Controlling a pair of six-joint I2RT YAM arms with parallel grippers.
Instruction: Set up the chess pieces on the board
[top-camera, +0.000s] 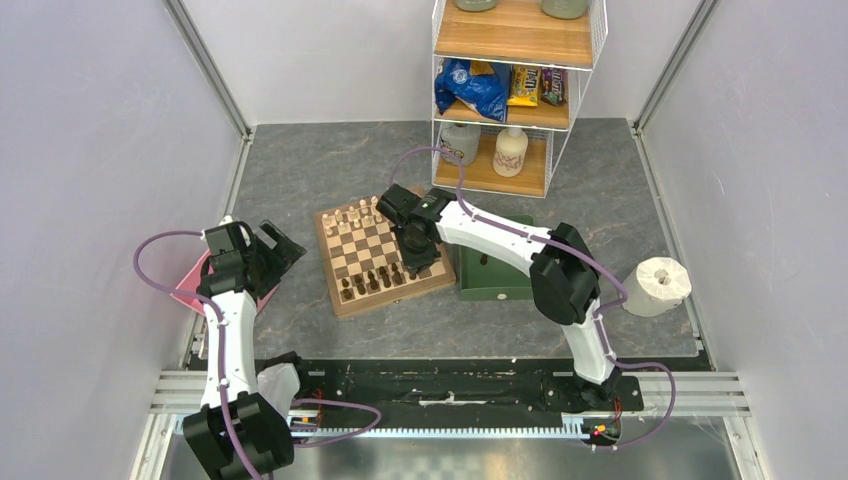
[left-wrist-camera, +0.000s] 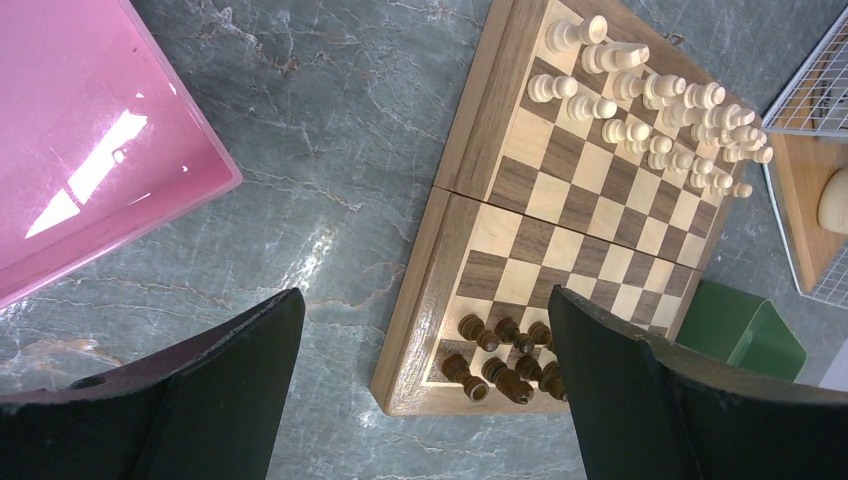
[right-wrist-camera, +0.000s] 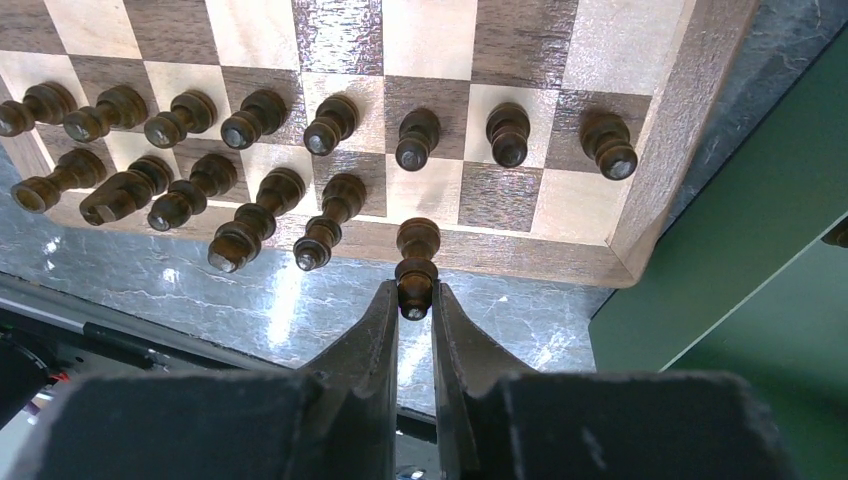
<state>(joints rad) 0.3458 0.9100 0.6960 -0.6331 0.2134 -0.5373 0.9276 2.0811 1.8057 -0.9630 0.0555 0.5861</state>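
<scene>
The board (top-camera: 385, 297) lies mid-table with dark-brown chess pieces (top-camera: 372, 282) in its two near rows and pale pieces (top-camera: 352, 217) at the far side. My right gripper (right-wrist-camera: 414, 297) is shut on the head of one dark piece (right-wrist-camera: 417, 262) at the near edge row, to the right of the other back-row pieces (right-wrist-camera: 250, 230). Whether its base rests on the square I cannot tell. A full row of dark pawns (right-wrist-camera: 330, 122) stands beyond it. My left gripper (left-wrist-camera: 425, 300) hangs open and empty over the table off the board's (left-wrist-camera: 560, 200) left near corner.
A dark-green tray (top-camera: 495, 270) sits against the board's right side, under my right arm. A pink tray (top-camera: 192, 285) lies left, beneath my left arm. A wire shelf rack (top-camera: 510, 90) stands behind the board, and a pale paper roll (top-camera: 658, 285) at far right.
</scene>
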